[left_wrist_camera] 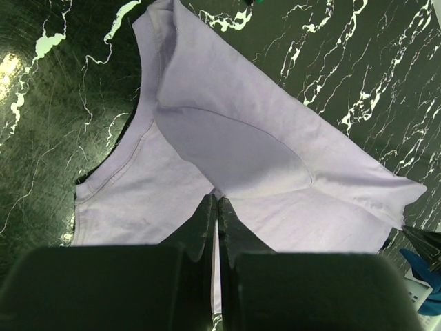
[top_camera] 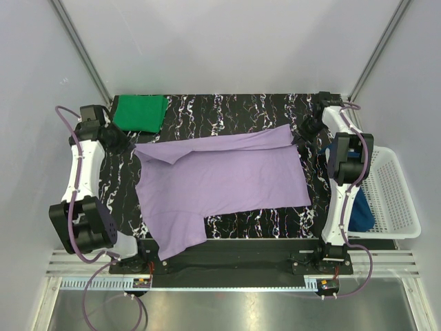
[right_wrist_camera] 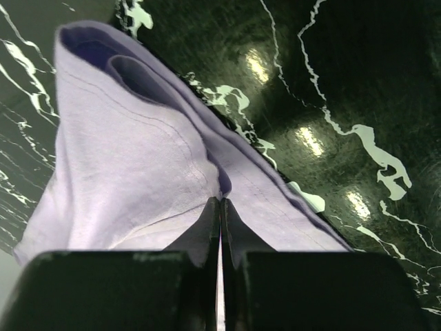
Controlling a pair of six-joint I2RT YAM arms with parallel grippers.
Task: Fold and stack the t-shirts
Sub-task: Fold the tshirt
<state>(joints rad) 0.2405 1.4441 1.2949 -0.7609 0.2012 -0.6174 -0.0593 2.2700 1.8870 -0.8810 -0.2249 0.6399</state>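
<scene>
The lavender t-shirt (top_camera: 220, 179) lies spread on the black marbled table, with its far edge lifted into a fold. My left gripper (top_camera: 126, 143) is shut on the shirt's far left corner; in the left wrist view the cloth (left_wrist_camera: 262, 138) runs out from the closed fingertips (left_wrist_camera: 218, 199). My right gripper (top_camera: 305, 133) is shut on the far right corner, where the pinched cloth (right_wrist_camera: 138, 158) bunches at the closed tips (right_wrist_camera: 220, 200). The green t-shirt (top_camera: 140, 112) lies folded at the back left. The dark blue t-shirt (top_camera: 360, 214) lies crumpled in the basket.
A white mesh basket (top_camera: 400, 200) stands off the table's right edge, beside the right arm. The table (top_camera: 262, 107) is black with white veins, and white walls close in the back and sides. The arm bases sit on the rail at the near edge.
</scene>
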